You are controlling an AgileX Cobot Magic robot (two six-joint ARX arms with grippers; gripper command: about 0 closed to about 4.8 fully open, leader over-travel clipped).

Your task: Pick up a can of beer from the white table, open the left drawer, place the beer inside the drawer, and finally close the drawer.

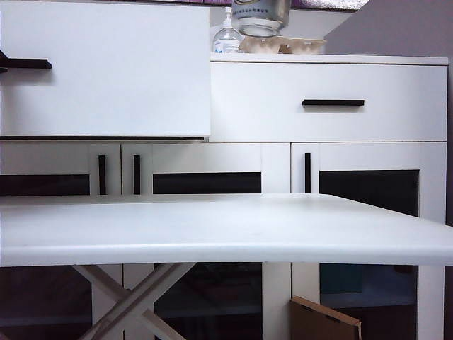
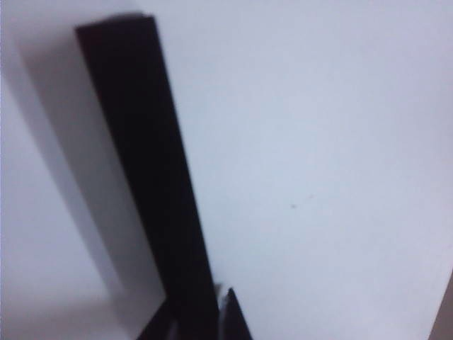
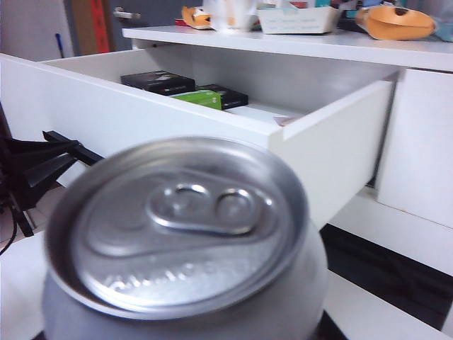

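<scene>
A: Where do we see the can of beer (image 3: 180, 248)?

B: Right up against the right wrist camera, silver top and pull tab facing us, upright. The right gripper's jaws stand wide around it and carry it; we can just see the dark edges of the fingers. The can sits just in front of the left drawer (image 3: 177, 120), level with its front.

A: And the drawer?

B: Pulled out. In the exterior view its white front (image 1: 106, 67) juts forward past the right drawer (image 1: 329, 103). Inside we see a black box (image 3: 157, 81) and a green packet (image 3: 202, 98) lying flat.

A: The left gripper (image 2: 195, 322)?

B: Its jaws are clenched on the black bar handle (image 2: 141, 163) of that drawer, near one end.

A: Anything on the white table (image 1: 212, 230)?

B: Only its bare top shows. On the cabinet top stand a clear pump bottle (image 1: 226, 35) and an egg carton (image 1: 283, 44).
</scene>
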